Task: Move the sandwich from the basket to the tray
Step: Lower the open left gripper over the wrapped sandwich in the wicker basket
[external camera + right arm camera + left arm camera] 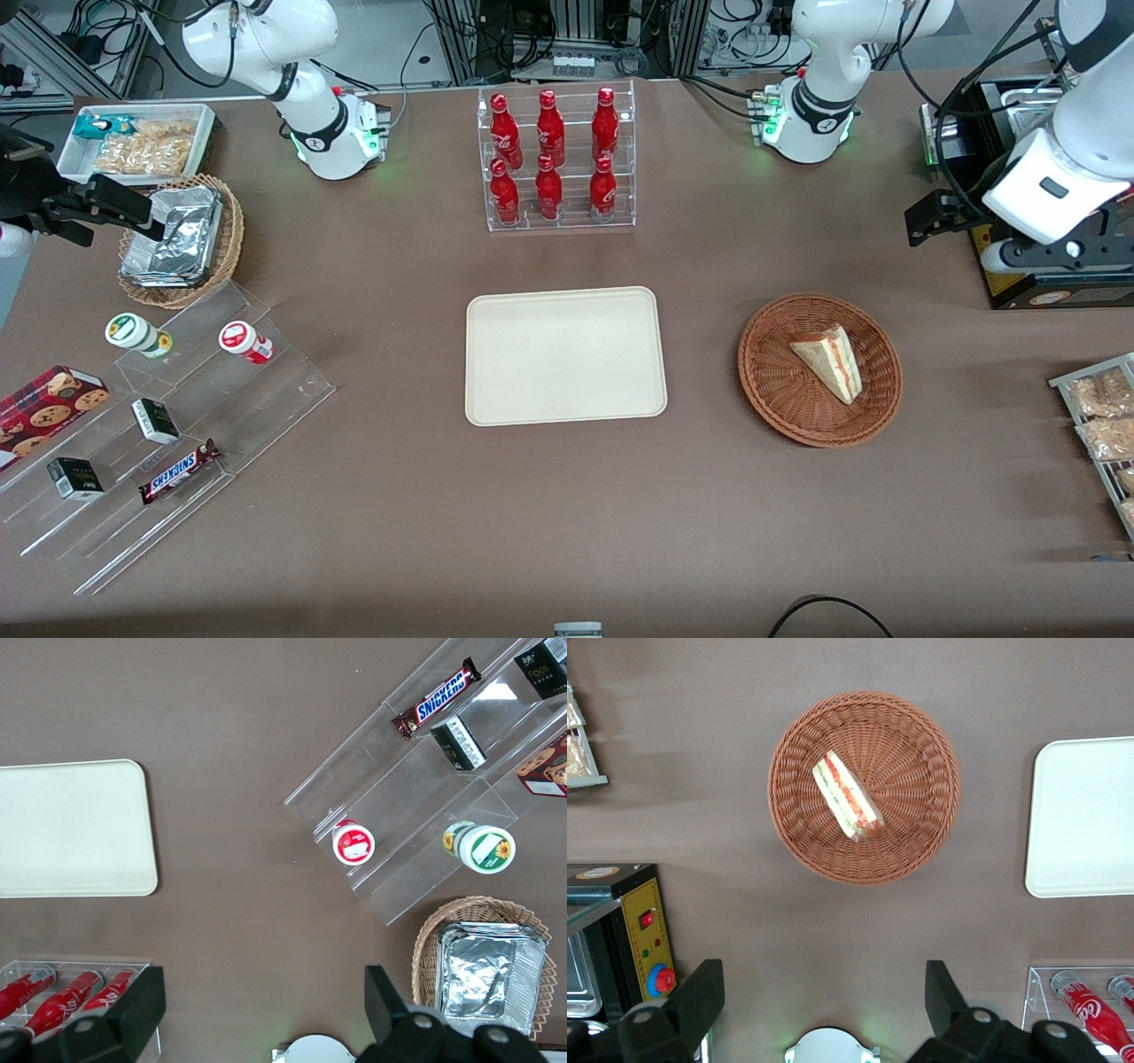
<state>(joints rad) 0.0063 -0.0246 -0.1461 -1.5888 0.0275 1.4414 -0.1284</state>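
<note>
The end effector (824, 1005) hangs high above the surface (567, 514) with its fingers (700, 997) spread wide apart and nothing between them, toward the working arm's end and farther from the front camera than the basket (771, 385). The sandwich (830, 359) lies inside that basket (921, 828), resting on the weave, its red and green filling (849, 796) facing up. The tray (565, 356) sits beside the basket, well apart, near the middle of the surface.
</note>
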